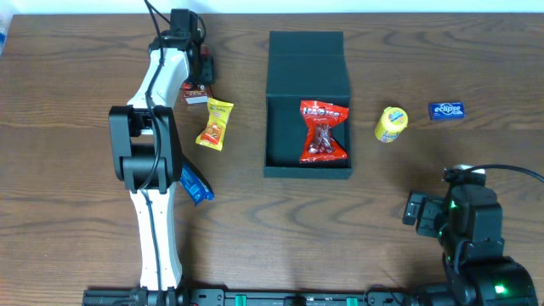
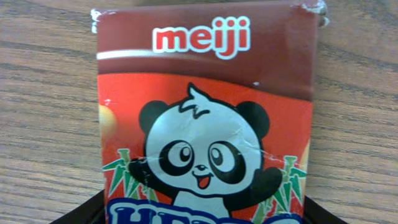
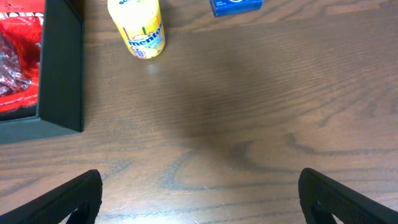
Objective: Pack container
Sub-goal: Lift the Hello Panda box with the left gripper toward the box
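Overhead puts the container [image 1: 308, 102] at the middle of the desk [image 1: 68, 51]. It is open, with its lid flap [image 1: 306, 53] folded back on the far side and one red snack bag [image 1: 324, 132] already lying inside.

My left gripper [image 1: 198, 76] is stretched out to the far left part of the desk, right over the Meiji panda packet [image 2: 205, 112]. On the left wrist camera that packet fills the picture. Its long axis runs along the view, and the dark fingertips [image 2: 78, 214] show at the bottom corners, one on each side of its narrow width. The jaws stand partly apart around it, but I cannot tell whether they are pressing on it yet.

My right gripper [image 3: 199, 183] hangs wide open and empty over bare desk near its own base. From there the container's corner shows at the upper left, with the Mentos bottle [image 3: 140, 28] and the Eclipse pack [image 3: 236, 5] farther out.

What matters for the carry is that the container lies to the right of my left gripper and a little closer to me, with its long axis running away from me. Its open well is at the near end. I judge the left arm is the one to do this, since it is already at the packet. A yellow packet [image 1: 214, 123] lies on the desk along that line, and a blue packet [image 1: 194, 185] sits beside the left arm.
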`<state>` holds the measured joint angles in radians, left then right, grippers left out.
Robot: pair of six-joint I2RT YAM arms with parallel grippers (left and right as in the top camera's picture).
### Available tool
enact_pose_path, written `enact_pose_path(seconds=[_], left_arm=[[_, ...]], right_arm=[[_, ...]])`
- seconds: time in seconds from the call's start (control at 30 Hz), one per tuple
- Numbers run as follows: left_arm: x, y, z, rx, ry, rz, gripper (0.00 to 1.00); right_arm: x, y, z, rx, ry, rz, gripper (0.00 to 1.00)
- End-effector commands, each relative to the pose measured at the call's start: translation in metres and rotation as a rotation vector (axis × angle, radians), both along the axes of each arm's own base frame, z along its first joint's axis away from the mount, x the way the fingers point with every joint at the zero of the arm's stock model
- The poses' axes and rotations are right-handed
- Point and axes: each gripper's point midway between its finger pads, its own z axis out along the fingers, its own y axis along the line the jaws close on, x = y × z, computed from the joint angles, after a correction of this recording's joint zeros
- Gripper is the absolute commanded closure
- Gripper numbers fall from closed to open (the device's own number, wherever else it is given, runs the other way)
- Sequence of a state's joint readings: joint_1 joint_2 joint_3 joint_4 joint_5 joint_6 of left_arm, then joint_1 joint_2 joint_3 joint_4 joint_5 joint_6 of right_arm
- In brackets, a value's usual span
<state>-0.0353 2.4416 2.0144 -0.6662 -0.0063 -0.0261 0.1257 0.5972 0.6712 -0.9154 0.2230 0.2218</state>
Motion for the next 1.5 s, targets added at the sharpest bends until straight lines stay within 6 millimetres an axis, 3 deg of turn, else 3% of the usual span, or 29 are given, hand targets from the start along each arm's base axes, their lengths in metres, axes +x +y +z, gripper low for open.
enact_pose_path(seconds=[0.0, 0.27, 0.5, 0.7, 0.9, 1.13, 1.23, 1.33, 1.47], left_arm=[[0.003, -0.004, 0.002, -0.005, -0.003, -0.003, 0.37], [0.000, -0.008, 0.001, -0.009, 0.009, 0.001, 0.46], [-0.005, -0.010, 0.000, -0.010, 0.027, 0.003, 0.46], [-0.006, -0.018, 0.016, -0.015, 0.014, -0.001, 0.53], [-0.008, -0.020, 0.049, -0.013, -0.024, -0.005, 0.55], [-0.014, -0.030, 0.117, -0.018, -0.122, -0.025, 0.55], [-0.027, -0.042, 0.148, -0.022, -0.145, -0.049, 0.58], [-0.053, -0.068, 0.188, 0.007, -0.168, -0.099, 0.61], [-0.082, -0.093, 0.218, 0.038, -0.184, -0.106, 0.62]], right_arm=[[0.000, -0.002, 0.001, -0.009, -0.003, -0.005, 0.01], [0.000, -0.002, 0.001, -0.009, -0.003, -0.005, 0.01], [0.000, -0.002, 0.001, -0.009, -0.003, -0.005, 0.01], [0.000, -0.002, 0.001, -0.009, -0.003, -0.005, 0.01], [0.000, -0.002, 0.001, -0.009, -0.003, -0.005, 0.01], [0.000, -0.002, 0.001, -0.009, -0.003, -0.005, 0.01], [0.000, -0.002, 0.001, -0.009, -0.003, -0.005, 0.01], [0.000, -0.002, 0.001, -0.009, -0.003, -0.005, 0.01], [0.000, -0.002, 0.001, -0.009, -0.003, -0.005, 0.01]])
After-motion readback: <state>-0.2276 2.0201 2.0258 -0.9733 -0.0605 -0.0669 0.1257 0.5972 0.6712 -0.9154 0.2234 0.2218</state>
